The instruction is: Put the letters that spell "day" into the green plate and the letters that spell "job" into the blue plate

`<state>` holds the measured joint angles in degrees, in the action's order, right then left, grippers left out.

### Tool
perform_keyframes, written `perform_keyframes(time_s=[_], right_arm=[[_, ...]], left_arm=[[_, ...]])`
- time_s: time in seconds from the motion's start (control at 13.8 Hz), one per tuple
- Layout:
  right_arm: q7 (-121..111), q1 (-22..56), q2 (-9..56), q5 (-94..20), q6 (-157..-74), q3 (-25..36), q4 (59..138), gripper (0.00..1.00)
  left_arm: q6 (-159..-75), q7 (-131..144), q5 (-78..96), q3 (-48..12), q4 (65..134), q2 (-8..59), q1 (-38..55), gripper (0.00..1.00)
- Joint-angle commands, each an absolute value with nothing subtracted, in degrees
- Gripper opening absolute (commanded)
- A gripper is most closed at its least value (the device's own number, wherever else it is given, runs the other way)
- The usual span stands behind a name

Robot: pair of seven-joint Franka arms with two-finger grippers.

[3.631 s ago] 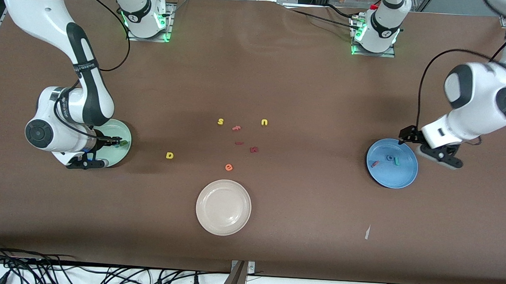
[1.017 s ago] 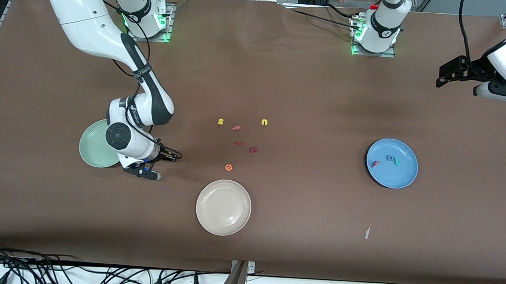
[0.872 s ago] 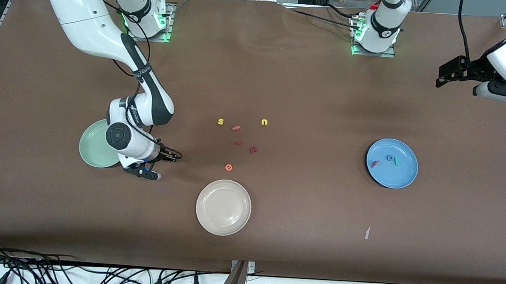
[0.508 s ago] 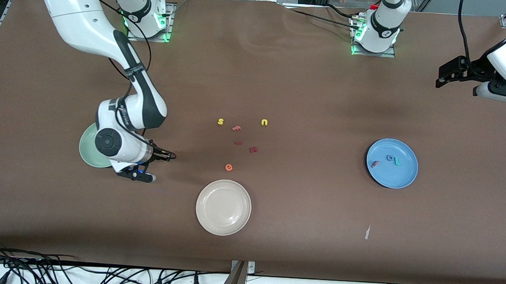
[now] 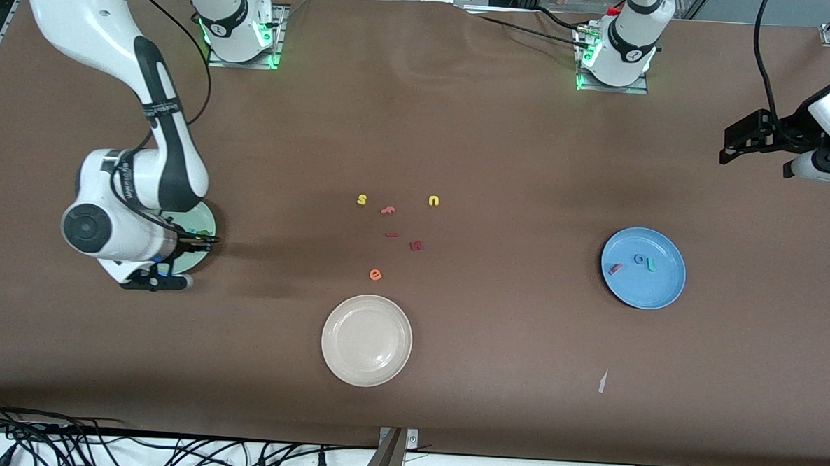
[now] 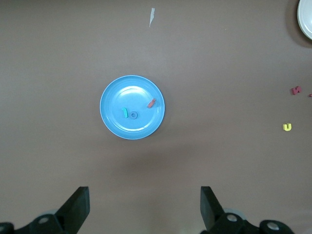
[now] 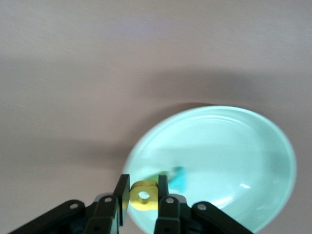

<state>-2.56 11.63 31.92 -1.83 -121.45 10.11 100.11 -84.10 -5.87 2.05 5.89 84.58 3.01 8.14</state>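
On the brown desk (image 5: 503, 146), the blue plate (image 5: 657, 292) holds "job"; the right pincer (image 7: 143, 195) grips the yellow "d" (image 7: 144, 196) over the green plate (image 7: 253, 146), undropped; the left pincer (image 6: 145, 207) waits, spread wide.

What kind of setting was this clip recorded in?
Most likely a robotics lab bench: two arm bases bolted onto a brown-covered table, loose cables along its near edge, and foam letters with plastic plates as props.

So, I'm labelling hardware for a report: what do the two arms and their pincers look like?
Both arms are glossy white with black joint bands and loose black cables, on bases lit green. The right pincer and left pincer have flat black fingers.
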Motion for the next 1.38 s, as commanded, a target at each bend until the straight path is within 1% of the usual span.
perform_keyframes(time_s=[0.0, 0.07, 0.15, 0.22, 0.29, 0.58, 0.94, 1.02, 1.09, 1.31], right_arm=[[-6.06, 11.87, 28.04, -1.49, -129.45, 12.04, 110.73, 0.28], [-6.06, 11.87, 28.21, -1.67, -128.94, 12.04, 110.57, 0.68], [-5.98, 11.87, 28.04, -1.76, -128.59, 12.13, 110.22, 1.0], [-6.06, 11.95, 27.86, -1.84, -127.45, 12.13, 108.91, 1.0], [-5.89, 11.87, 27.51, -1.85, -123.7, 12.04, 106.72, 1.0], [-5.19, 12.57, 27.51, -2.37, -104.72, 11.52, 94.77, 1.0], [-5.53, 12.92, 25.67, -2.55, -86.0, 11.42, 84.14, 1.0], [-5.62, 13.35, 24.62, -2.55, -84.57, 11.34, 83.24, 1.0], [-5.36, 12.66, 21.3, -2.46, -84.64, 9.95, 83.49, 1.0], [-5.54, 8.98, 14.18, -1.5, -84.38, 3.63, 84.98, 1.0]], left_arm=[[-82.97, -5.36, 1.05, 5.89, 82.53, 3.87, 8.17, 1.0], [-82.97, -5.36, 1.05, 5.89, 82.53, 3.95, 8.17, 1.0], [-82.97, -5.36, 1.05, 5.98, 82.53, 3.96, 8.17, 1.0], [-82.97, -5.36, 1.05, 5.89, 82.53, 3.96, 8.17, 1.0], [-82.97, -5.36, 1.05, 5.89, 82.53, 3.96, 8.17, 1.0], [-82.88, -5.36, 1.05, 5.89, 82.62, 3.87, 8.09, 1.0], [-82.88, -5.36, 1.05, 5.89, 82.62, 3.87, 8.17, 1.0], [-82.88, -5.36, 1.05, 5.89, 82.62, 3.95, 8.09, 1.0], [-82.88, -5.36, 1.05, 5.89, 82.62, 3.87, 7.91, 1.0], [-82.88, -5.36, 1.05, 5.89, 82.71, 3.96, 7.91, 1.0]])
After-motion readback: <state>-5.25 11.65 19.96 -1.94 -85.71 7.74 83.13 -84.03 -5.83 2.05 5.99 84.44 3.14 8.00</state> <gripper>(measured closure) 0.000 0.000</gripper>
